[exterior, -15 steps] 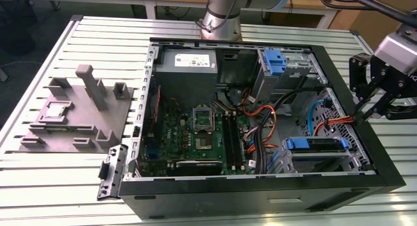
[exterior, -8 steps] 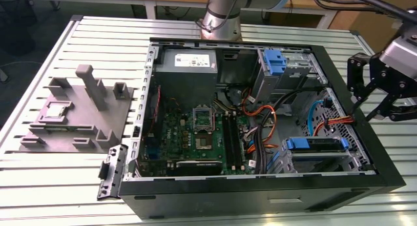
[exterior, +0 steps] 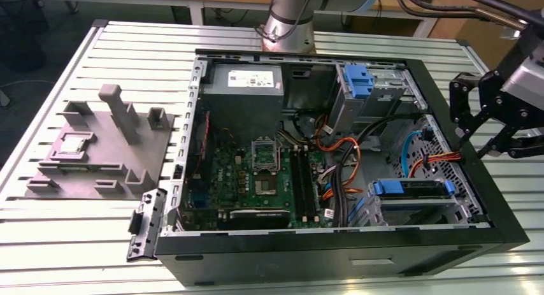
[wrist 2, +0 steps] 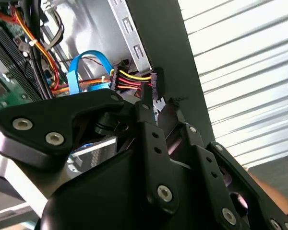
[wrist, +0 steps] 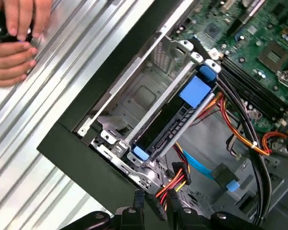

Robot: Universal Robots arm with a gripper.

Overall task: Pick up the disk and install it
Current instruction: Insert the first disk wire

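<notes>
One gripper (exterior: 503, 141) above case (exterior: 476, 180); disk (exterior: 414, 188) label unreadable.

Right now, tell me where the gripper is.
The gripper hangs at the exterior view's right, over the right wall of the open case, near the orange cables.

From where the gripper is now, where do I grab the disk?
Probably by the blue bracket along the disk's upper edge, coming straight down through the case's open side. The disk stands on edge in its cage, so metal walls cover its broad faces and only that narrow edge looks reachable.
</notes>
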